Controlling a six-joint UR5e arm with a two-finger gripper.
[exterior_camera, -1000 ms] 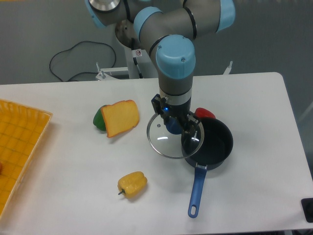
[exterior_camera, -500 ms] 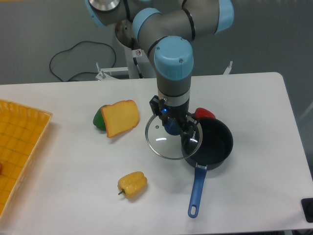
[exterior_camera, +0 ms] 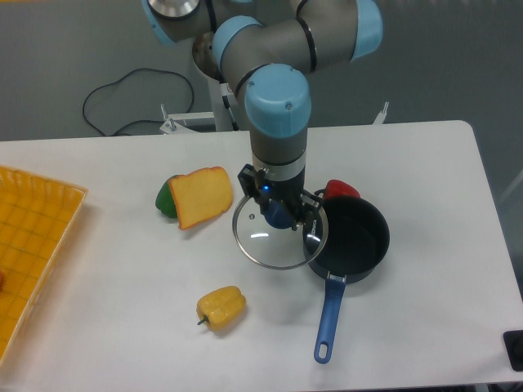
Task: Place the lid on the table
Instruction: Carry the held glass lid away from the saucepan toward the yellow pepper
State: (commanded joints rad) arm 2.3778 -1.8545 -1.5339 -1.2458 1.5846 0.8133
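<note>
White tabletop (exterior_camera: 425,163) fills the scene under a grey wall, yellow tray (exterior_camera: 33,237) off at the left edge. Big arm (exterior_camera: 278,106) reaches straight down at centre, and the gripper (exterior_camera: 280,214) has its fingers closed on the lid's dark blue knob. Lid (exterior_camera: 265,241) hangs level, its rim overlapping the edge of the dark pot (exterior_camera: 355,237), bare surface beneath most of it. Toast slice (exterior_camera: 202,196) and yellow pepper (exterior_camera: 221,308) sit near. Best play, I'd say: carry it clear of the pot, away from the food, lower it flat, then release only once the rim rests.
</note>
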